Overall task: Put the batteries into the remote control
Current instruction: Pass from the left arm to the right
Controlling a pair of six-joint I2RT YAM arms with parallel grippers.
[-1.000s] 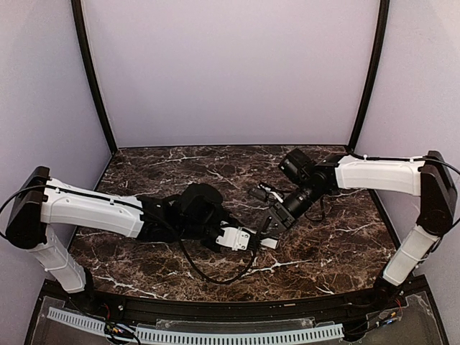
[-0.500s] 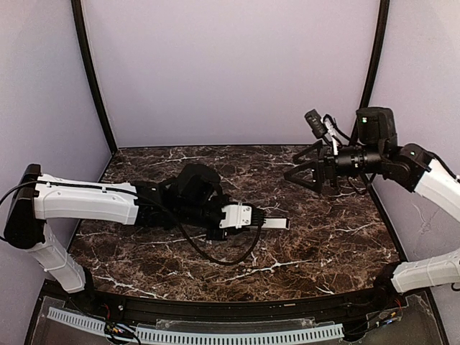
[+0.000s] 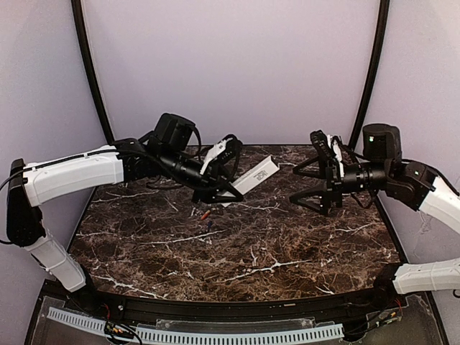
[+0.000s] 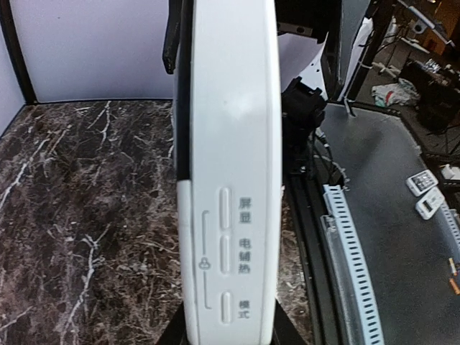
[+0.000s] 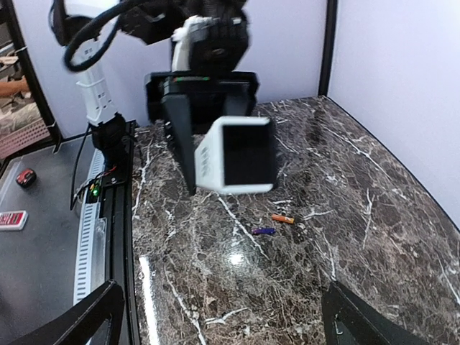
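Observation:
The remote control (image 3: 256, 175), a slim white bar, hangs tilted above the back of the table with my left gripper (image 3: 228, 188) shut on its lower end. It fills the left wrist view as a white remote control (image 4: 230, 180) standing between the dark fingers (image 4: 172, 336). Two batteries lie on the marble under it, one red-orange (image 3: 205, 214) and one blue-purple (image 3: 209, 225), close together. From the right wrist camera I see the remote's end (image 5: 237, 154), the red-orange battery (image 5: 282, 218) and the blue-purple battery (image 5: 263, 231). My right gripper (image 3: 292, 186) hovers open to the remote's right, holding nothing.
The dark marble table (image 3: 323, 244) is walled in purple, with black posts (image 3: 92, 79) at the back corners. A black rail and a white slotted duct (image 3: 215, 334) run along the near edge.
My left arm lifted the remote off the table, up and toward the back. The right gripper let go, opened wide and drew back right. Both batteries now show on the marble.

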